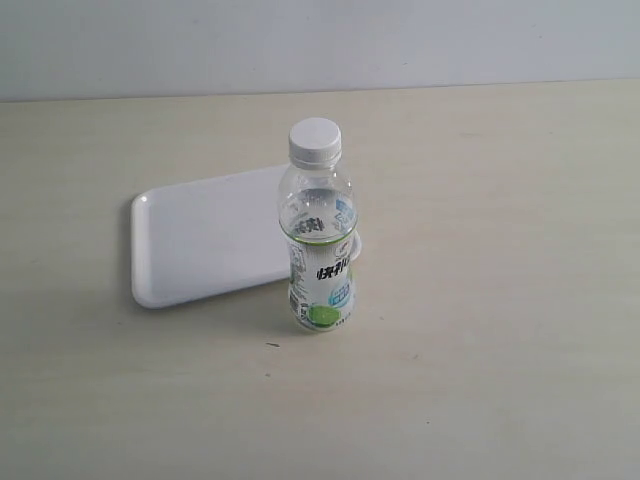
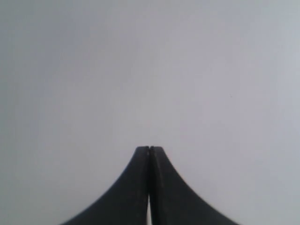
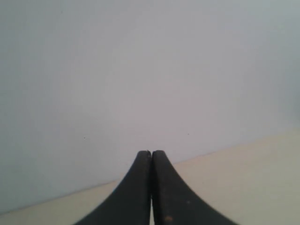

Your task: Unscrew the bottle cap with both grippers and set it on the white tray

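Standing upright near the middle of the tabletop (image 1: 500,300): one clear plastic drink bottle (image 1: 320,250) with a lime label, long axis vertical, base on the tabletop. Item two, the bottle cap (image 1: 315,141): white, ribbed, seated on the neck at the bottle's 12 o'clock end, not yet loosened as far as can be judged. Item three, the white tray (image 1: 200,240): flat, nothing on it, lying toward 9 to 10 o'clock of the bottle in the exterior view; its near right corner passes behind the bottle, and whether the two touch cannot be told. Item four, the left end effector (image 2: 149,149): jaws pressed together, holding nothing, pointed at a blank pale wall (image 1: 300,40). Item five, the right end effector (image 3: 151,152): jaws likewise closed and empty, facing the same wall with a strip of tabletop below it. Neither wrist view shows the bottle and neither arm appears in the exterior view, so the bottle's bearing from each end effector, and which arm is nearer, cannot be told. Judgement: both jaws must part first; one then takes the body from the side, the other descends along the vertical axis onto the cap.
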{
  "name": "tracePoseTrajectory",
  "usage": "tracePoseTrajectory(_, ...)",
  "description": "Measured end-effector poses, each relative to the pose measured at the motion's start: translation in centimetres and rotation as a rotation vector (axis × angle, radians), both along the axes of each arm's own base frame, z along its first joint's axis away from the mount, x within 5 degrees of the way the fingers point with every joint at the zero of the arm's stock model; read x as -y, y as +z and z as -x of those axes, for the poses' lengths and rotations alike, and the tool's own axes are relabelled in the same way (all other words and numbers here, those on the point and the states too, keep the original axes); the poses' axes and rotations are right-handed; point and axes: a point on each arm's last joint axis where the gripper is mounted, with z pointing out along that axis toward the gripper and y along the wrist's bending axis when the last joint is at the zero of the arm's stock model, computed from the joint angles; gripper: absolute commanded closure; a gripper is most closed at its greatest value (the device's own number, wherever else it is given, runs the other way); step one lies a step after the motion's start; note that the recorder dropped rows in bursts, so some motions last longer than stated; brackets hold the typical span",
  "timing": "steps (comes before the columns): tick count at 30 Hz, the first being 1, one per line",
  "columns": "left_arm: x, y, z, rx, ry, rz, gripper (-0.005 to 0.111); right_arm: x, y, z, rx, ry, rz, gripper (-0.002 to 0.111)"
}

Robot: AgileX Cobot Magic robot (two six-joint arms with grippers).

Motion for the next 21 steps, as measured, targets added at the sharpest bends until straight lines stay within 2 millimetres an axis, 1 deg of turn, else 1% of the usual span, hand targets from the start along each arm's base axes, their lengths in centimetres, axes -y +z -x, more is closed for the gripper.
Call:
tracePoseTrajectory(5, 0.0, -0.1, 0.0, -0.032, -0.074, 0.15, 0.107, 0.2, -0.9, 0.0, -0.104, -0.025, 0.003, 0.108)
tracePoseTrajectory(11, 0.1, -0.8, -0.3, -0.128, -0.102, 0.202, 0.107, 0.2, -0.9, 0.0, -0.104, -0.026, 0.007, 0.108)
tracePoseTrajectory(13, 0.4, -0.9, -0.6, -0.158, -0.129, 0.189, 0.107, 0.2, -0.9, 0.0, -0.102, -0.024, -0.008, 0.108)
tracePoseTrajectory(17, 1.6, -0.9, -1.5, -0.19, -0.212, 0.094, 0.107, 0.2, -0.9, 0.0, -0.1, -0.022, -0.019, 0.108)
tracePoseTrajectory(19, 2.2, -1.2, -2.2, -0.224, -0.255, 0.039, 0.107, 0.2, -0.9, 0.0, -0.1, -0.022, -0.021, 0.108)
tracePoseTrajectory(21, 2.7, -1.7, -3.2, -0.294, -0.271, -0.038, 0.107, 0.2, -0.9, 0.0, -0.1, -0.022, -0.021, 0.108)
